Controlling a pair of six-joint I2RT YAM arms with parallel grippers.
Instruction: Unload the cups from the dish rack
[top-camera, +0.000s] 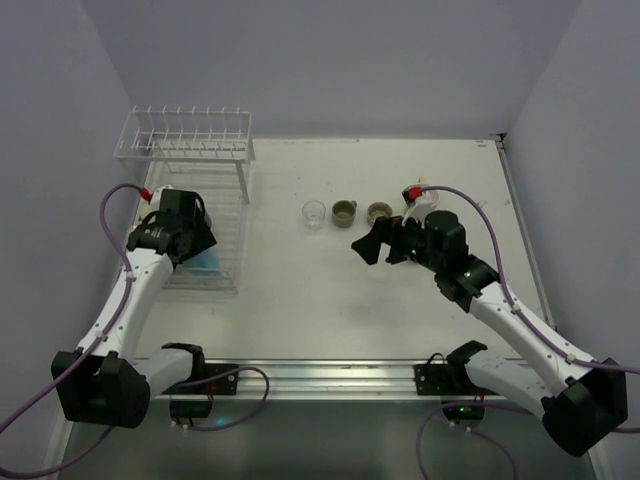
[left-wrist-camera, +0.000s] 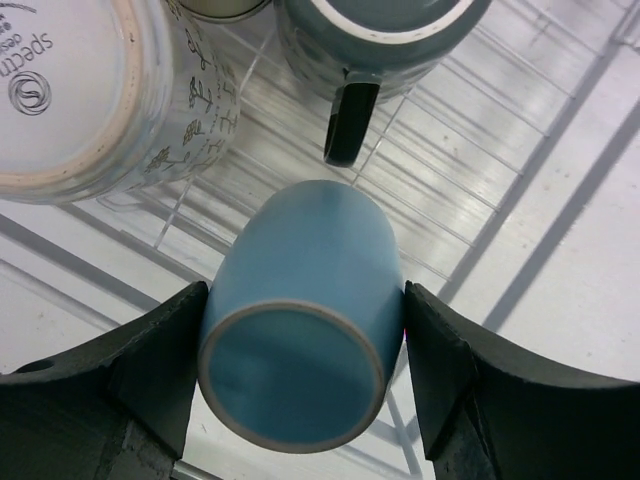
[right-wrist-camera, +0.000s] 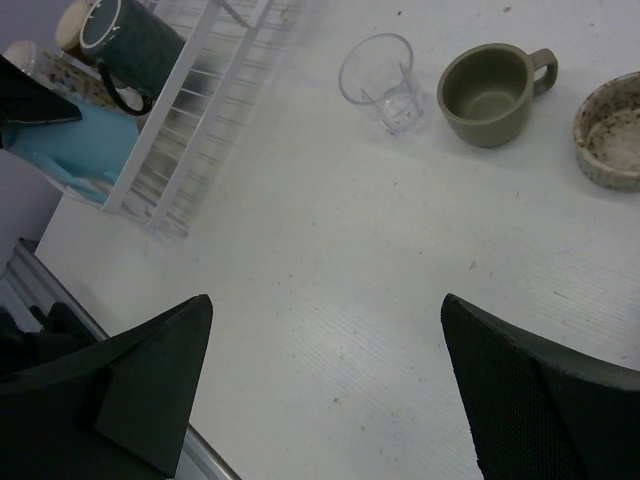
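**At Least Four Cups Out, a Blue One in the Grip**

The left gripper clamps a light blue ceramic cup, one black finger pressed to each side, over the flat grid tray of the white wire dish rack. Just beyond it in the rack lie a white printed mug and a dark teal mug with a black handle. To the rack's right, on the white table, at least four cups stand already unloaded: a clear glass tumbler, an olive handled mug, a speckled tan cup and a pale cup partly hidden behind the right gripper. Also right of the rack, nearer the arm bases, the right gripper hangs with jaws wide apart and nothing between them.

The job looks roughly a third done, with at least three cups left in the rack. The exact count is hidden. The left arm covers the tray from above, and the wrist view cuts off both mugs and a pale rim at its top edge. Whether the blue cup rests on the wires or is lifted cannot be told.
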